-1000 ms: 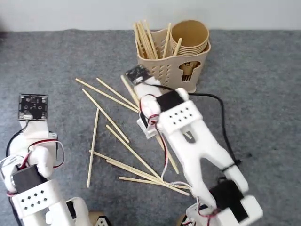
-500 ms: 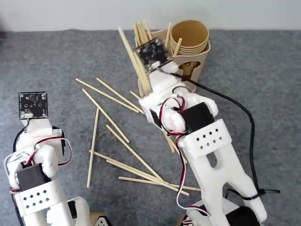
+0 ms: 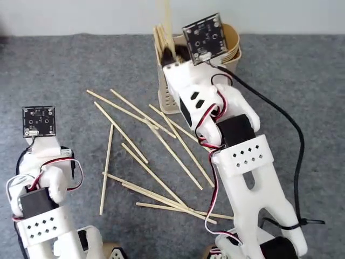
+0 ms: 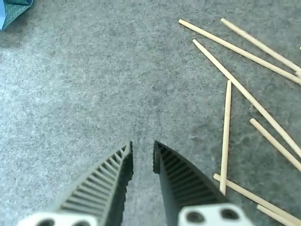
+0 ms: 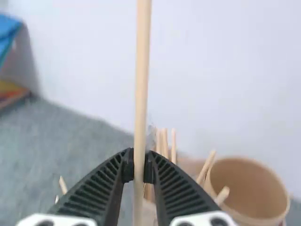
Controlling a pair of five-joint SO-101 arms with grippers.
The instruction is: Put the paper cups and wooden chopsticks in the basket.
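The right claw (image 5: 138, 165) is closed tight on one wooden chopstick (image 5: 142, 70). It holds the stick straight up, right over the basket (image 3: 167, 100) at the far side of the table. In the high view the held chopstick (image 3: 163, 21) runs off the top edge, so its top end cannot be seen. Its bottom end is hidden behind the claw and the arm. More chopsticks (image 3: 159, 38) stand in the left part of the basket, and they lean this way and that. The paper cups (image 3: 233, 39) sit stacked inside each other in the right part. The arm's little camera board covers much of them, and the arm itself covers much of the basket's front. In the right wrist view the top cup (image 5: 249, 188) is cut off at the bottom. Many loose chopsticks (image 3: 124, 135) lie crossed on the grey carpet (image 3: 64, 70) between the two arms. Some of them slip under the right arm, so not all of them can be counted. The left claw (image 4: 142, 147) hangs low over bare carpet near the table's front-left corner, well away from the basket. Its two fingers are a little apart and grip nothing. Several loose chopsticks lie just beside it. A black cable (image 3: 280, 124) curves along the right arm.
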